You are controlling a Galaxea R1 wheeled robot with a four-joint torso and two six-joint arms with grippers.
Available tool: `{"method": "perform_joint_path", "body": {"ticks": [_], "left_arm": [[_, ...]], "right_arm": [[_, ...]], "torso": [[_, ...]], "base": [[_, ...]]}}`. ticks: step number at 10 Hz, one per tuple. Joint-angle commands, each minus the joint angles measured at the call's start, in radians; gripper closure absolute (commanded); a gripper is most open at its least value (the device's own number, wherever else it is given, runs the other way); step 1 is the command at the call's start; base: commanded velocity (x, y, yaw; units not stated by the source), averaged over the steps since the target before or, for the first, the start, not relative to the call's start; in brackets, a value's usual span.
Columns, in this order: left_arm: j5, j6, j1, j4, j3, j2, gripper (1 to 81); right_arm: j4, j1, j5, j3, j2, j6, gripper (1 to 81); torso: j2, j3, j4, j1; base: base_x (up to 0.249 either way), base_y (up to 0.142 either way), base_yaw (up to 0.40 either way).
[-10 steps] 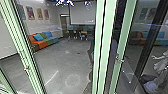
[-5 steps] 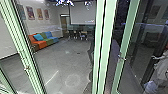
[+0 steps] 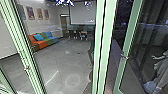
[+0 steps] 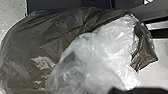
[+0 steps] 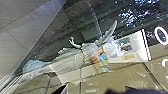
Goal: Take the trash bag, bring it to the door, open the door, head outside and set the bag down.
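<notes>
Door edge (image 3: 129, 37) farther from green post (image 3: 107, 37), gap wider.

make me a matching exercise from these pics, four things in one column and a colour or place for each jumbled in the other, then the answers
1. sofa
2. posters
3. door frame
4. trash bag

A. pale green
B. on a wall
C. dark, see-through plastic in front
D. orange, green and blue

Pairs: 1-D, 2-B, 3-A, 4-C
</notes>
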Motion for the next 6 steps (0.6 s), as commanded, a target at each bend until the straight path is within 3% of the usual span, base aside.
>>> {"method": "perform_joint_path", "body": {"ticks": [1,3,6], "left_arm": [[0.086,0.006,-0.025,-0.013,0.004,-0.004,81.1],[0.085,0.006,-0.017,-0.014,0.004,-0.005,81.1],[0.085,0.006,-0.017,-0.011,0.004,-0.001,81.1]], "right_arm": [[-0.022,0.15,0.087,-0.266,0.083,0.001,1.0],[-0.02,0.145,0.144,-0.382,0.129,-0.003,1.0],[0.062,0.138,0.167,-0.387,0.127,-0.006,1.0]], "torso": [[0.0,0.0,0.0,0.0],[0.0,0.0,0.0,0.0],[0.0,0.0,0.0,0.0]], "base": [[0.0,0.0,0.0],[0.0,0.0,0.0],[0.0,0.0,0.0]]}}
